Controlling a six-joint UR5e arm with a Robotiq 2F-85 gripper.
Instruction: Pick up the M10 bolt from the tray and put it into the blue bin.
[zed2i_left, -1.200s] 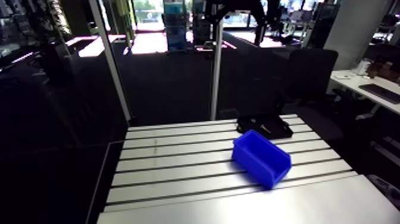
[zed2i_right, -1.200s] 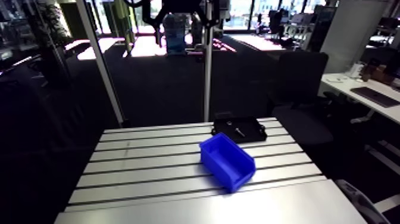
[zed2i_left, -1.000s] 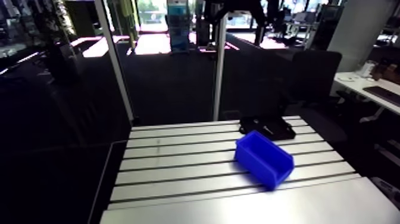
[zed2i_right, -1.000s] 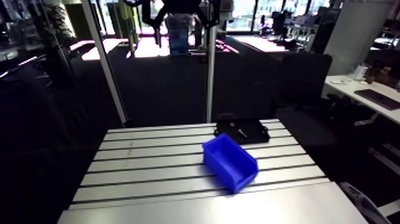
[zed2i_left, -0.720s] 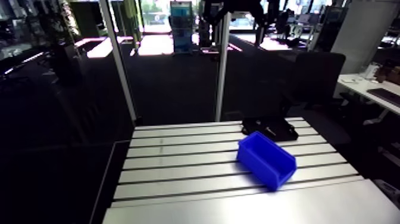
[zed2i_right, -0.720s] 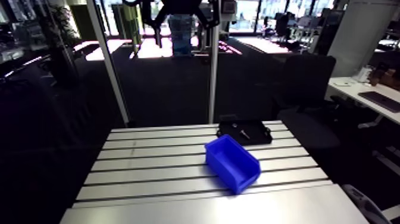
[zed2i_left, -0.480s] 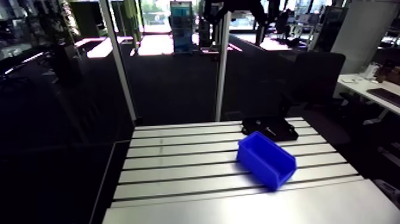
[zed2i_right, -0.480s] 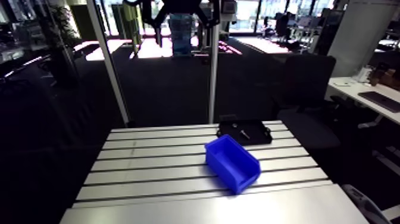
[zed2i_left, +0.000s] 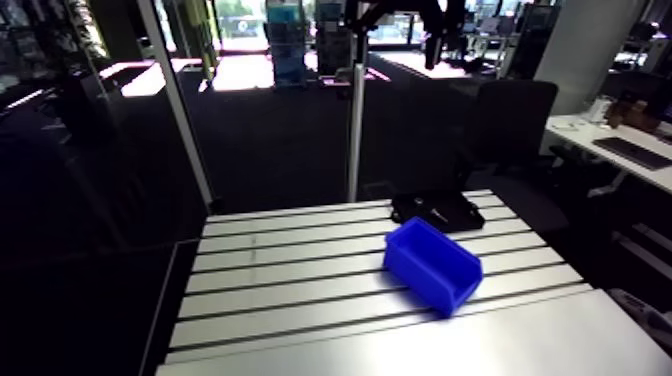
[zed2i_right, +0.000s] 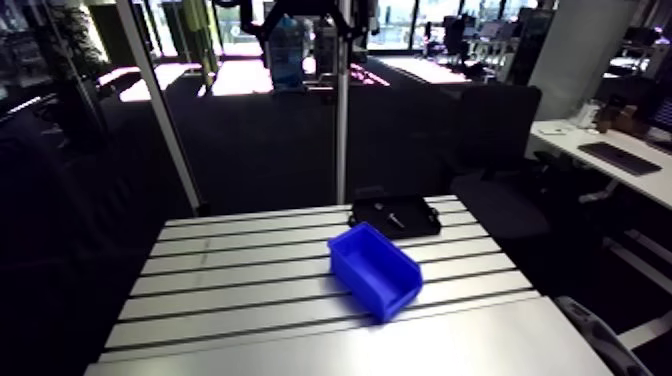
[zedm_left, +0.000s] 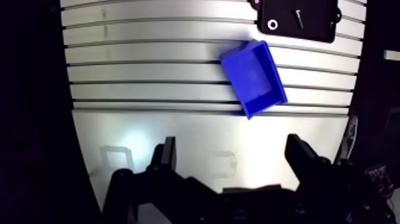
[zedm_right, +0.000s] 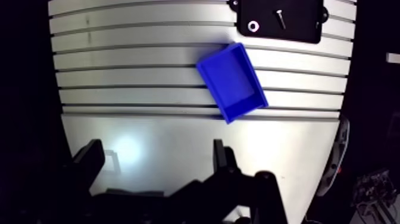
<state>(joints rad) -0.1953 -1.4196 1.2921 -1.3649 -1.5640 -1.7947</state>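
Now your gripper (zedm_left: 232, 143) hangs wide open, holding nothing. The bolt (zedm_left: 298, 16) lies in the black tray (zedm_left: 315, 33), far right. The blue bin (zedm_left: 256, 74) sits close, so you might bump it.

Bench (zedm_left: 149, 89): silver-grey aluminium, striped across with thin dark parallel slots; the part nearest the end effector (zedm_left: 231, 146) is plain pale grey without stripes. Bin (zedm_left: 253, 77): solid bright blue inside and out, no markings to be made out. Tray (zedm_left: 315, 27): plain black; bolt (zedm_left: 298, 16) in it: pale silver-grey; ring (zedm_left: 272, 24) in it: white with a dark centre; end effector: black throughout.
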